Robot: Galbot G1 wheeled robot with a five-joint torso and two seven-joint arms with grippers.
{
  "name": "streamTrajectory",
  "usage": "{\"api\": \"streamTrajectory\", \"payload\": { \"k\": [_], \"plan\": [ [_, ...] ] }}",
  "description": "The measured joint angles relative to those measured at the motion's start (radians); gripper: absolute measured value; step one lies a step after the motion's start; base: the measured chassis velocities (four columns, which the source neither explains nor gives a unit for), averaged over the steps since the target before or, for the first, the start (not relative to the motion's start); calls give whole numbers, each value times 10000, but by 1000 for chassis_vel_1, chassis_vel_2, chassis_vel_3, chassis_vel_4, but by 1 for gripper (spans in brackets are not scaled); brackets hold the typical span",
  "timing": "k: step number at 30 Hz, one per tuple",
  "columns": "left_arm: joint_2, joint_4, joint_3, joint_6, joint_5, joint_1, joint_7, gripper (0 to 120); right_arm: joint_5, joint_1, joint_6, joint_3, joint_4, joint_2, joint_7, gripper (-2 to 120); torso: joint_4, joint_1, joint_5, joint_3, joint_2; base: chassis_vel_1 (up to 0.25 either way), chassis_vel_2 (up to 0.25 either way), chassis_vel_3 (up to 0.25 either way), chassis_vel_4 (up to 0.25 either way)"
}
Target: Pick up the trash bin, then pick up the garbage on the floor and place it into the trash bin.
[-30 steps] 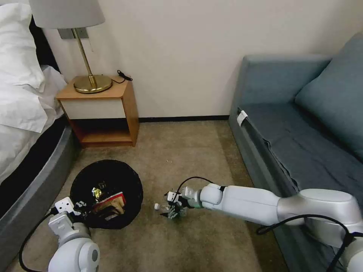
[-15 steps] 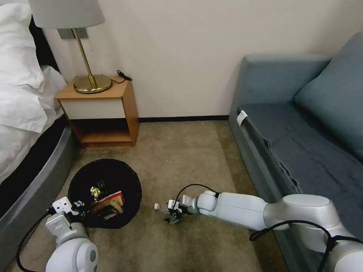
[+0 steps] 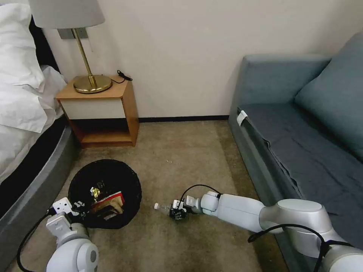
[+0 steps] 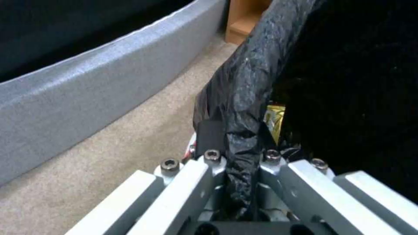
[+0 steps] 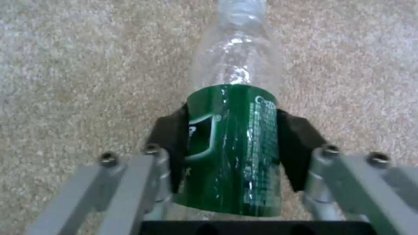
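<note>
From the head camera I see the sofa (image 3: 302,124) along my right and the bed (image 3: 22,113) along my left, with the carpet (image 3: 181,158) between them running up to the wall. The nightstand (image 3: 100,113) stands against that wall next to the bed, a brass lamp (image 3: 81,49) on its top.

The trash bin (image 3: 106,192) sits in front of the nightstand, near the bed frame, its black liner spread over the rim. Inside it I can make out a red-and-white carton (image 3: 111,199), a brown paper bag (image 3: 113,207) and a shiny wrapper (image 3: 95,192).

My left gripper (image 3: 77,211) is at the near edge of the bin. In the left wrist view its fingers (image 4: 211,137) are pinched narrow on a fold of the black bag (image 4: 244,107) at the rim.

My right arm reaches low across the carpet, and the right gripper (image 3: 177,213) is down at floor level, to the right of the bin and apart from it. The bottle (image 3: 163,207) lies on its side there, white cap toward the bin. In the right wrist view the black pads (image 5: 174,143) touch both sides of its green label (image 5: 233,143), so the fingers are closed around the bottle's body.
</note>
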Motion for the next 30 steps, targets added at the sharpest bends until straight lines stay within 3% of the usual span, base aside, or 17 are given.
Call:
{"api": "streamTrajectory", "payload": {
  "k": [9,21,25,26,30],
  "plan": [
    [4,5,-4,-1,2,-9,5,2,15,-58,105,168,442,-284,88,19,1,0,1,0,-1,0,0,0,0],
    [49,214,92,67,29,-155,11,2,-270,542,800,2403,2197,-2648,336,18,-7,1,2,1,-1,0,0,0,0],
    [71,354,185,70,77,-183,15,2,137,623,683,4103,4273,-3166,867,18,0,1,2,0,0,0,0,0,0],
    [71,354,185,70,77,-183,15,2,137,623,683,4103,4273,-3166,867,18,0,1,2,0,0,0,0,0,0],
    [35,410,318,125,134,-253,13,2,1289,704,52,4419,6951,-3025,2081,18,2,0,-1,-1,0,0,0,0,0]
  ]
}}
